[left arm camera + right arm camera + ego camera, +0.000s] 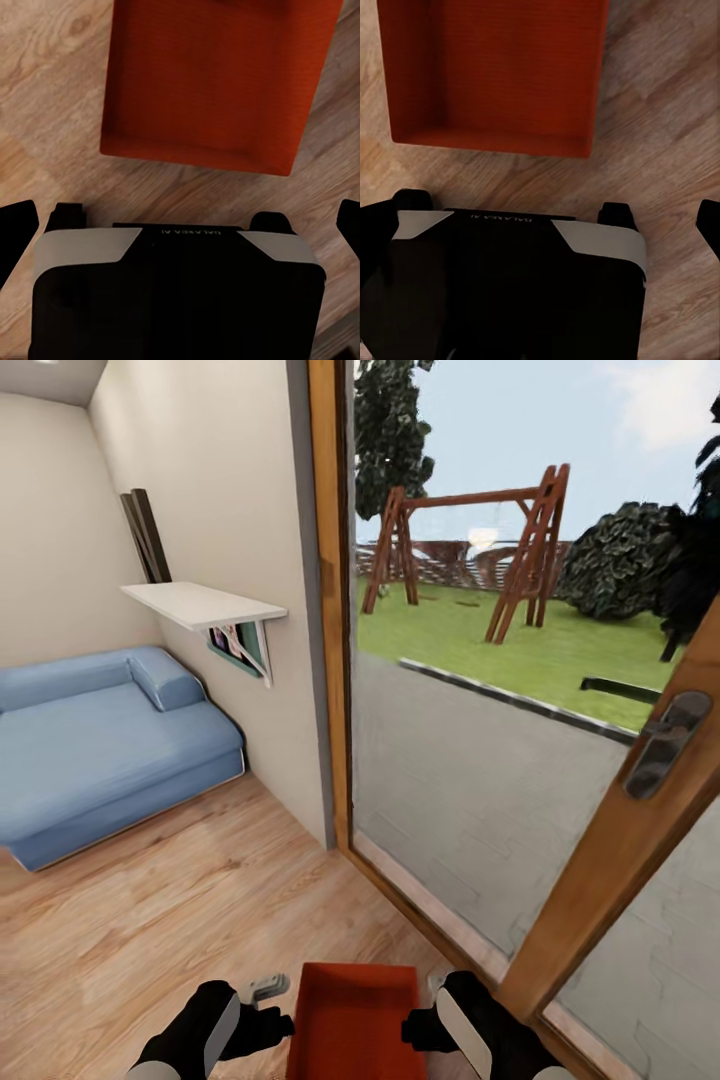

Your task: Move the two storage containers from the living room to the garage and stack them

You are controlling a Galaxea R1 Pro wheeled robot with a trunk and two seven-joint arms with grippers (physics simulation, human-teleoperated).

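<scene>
A red-orange storage container (355,1020) sits low at six o'clock in the head view, between the robot's two black arms, over the light wood-plank flooring (190,910) of the living room. The left end effector (268,1022) is at its left wall and the right end effector (420,1028) at its right wall; whether either one is actually clamped on the bin, I cannot tell. In both wrist views the container (210,82) (495,71) shows open-topped above the planks, with the fingers spread wide at the frame edges. A blue sofa (100,745) lies at nine o'clock under a white shelf (200,603). A wood-framed glass door (480,760) fills the one to four o'clock side.
</scene>
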